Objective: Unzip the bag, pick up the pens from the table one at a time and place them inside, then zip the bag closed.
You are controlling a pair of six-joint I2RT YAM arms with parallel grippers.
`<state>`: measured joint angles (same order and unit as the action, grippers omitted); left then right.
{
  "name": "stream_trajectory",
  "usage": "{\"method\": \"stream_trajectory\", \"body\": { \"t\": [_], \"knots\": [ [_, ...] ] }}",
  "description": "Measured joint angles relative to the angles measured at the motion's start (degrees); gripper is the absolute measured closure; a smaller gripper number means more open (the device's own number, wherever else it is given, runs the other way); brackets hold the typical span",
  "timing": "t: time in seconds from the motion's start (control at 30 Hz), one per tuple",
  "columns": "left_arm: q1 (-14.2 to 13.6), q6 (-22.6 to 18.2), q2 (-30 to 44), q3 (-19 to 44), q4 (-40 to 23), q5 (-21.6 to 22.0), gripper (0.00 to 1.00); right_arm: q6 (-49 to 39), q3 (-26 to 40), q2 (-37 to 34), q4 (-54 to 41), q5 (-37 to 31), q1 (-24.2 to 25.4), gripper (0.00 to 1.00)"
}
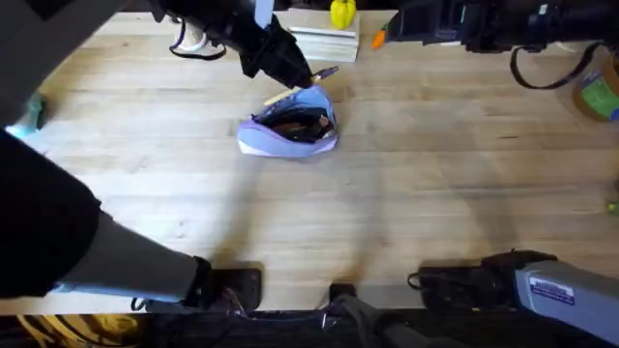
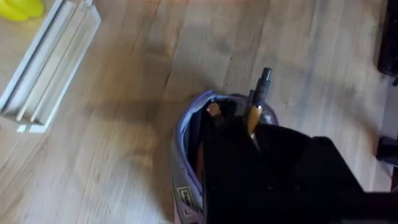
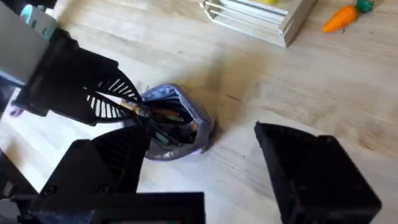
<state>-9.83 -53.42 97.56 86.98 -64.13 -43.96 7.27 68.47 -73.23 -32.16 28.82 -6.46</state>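
Note:
The lavender bag lies unzipped on the table, its mouth gaping, with dark things inside that I cannot tell apart. My left gripper hangs over the bag's far end, shut on the yellowish-tan pen. In the left wrist view that pen sticks out past the fingers, dark tip outward, above the bag's rim. From the right wrist view, the pen slants toward the bag's opening. My right gripper is open, farther back than the bag and apart from it.
A white slatted rack stands just behind the bag, with a yellow toy on it and an orange carrot toy beside it. A green-labelled container sits at the right edge. Bare wood lies in front of the bag.

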Motion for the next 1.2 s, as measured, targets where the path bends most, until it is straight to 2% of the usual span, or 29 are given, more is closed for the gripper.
{"method": "stream_trajectory", "body": {
  "t": [0.23, 0.4, 0.6, 0.77, 0.97, 1.17, 1.2],
  "knots": [
    [-3.9, -0.3, 3.3, 0.0, 0.5, -1.1, 0.960, -2.9, 0.0, 0.0, -0.9, 3.1, 0.1, 0.007],
    [-4.2, -0.2, 7.4, 0.0, 0.5, -0.4, 0.960, -10.6, 0.0, 0.0, -7.7, 6.0, -1.0, 0.007],
    [-4.1, -0.2, 10.0, 0.0, 0.5, 2.2, 0.959, -22.5, 0.0, 0.0, -15.0, 4.0, -5.8, 0.007],
    [-4.1, -0.2, 12.2, 0.0, -0.7, 6.8, 0.960, -26.9, 0.0, 0.0, -15.0, -0.2, -9.2, 0.007],
    [-4.1, -0.3, 16.1, 0.0, -5.0, 15.0, 0.960, -28.8, 0.0, 0.0, -15.0, -3.1, -9.6, 0.007],
    [-4.2, -0.3, 16.1, 0.0, -5.1, 16.6, 0.957, -29.5, 0.0, 0.0, -15.0, -4.5, -9.6, 0.007],
    [-4.2, -0.5, 16.1, 0.0, -5.1, 16.8, 0.906, -29.6, 0.0, 0.0, -15.0, -4.6, -9.6, 0.007]
  ]
}}
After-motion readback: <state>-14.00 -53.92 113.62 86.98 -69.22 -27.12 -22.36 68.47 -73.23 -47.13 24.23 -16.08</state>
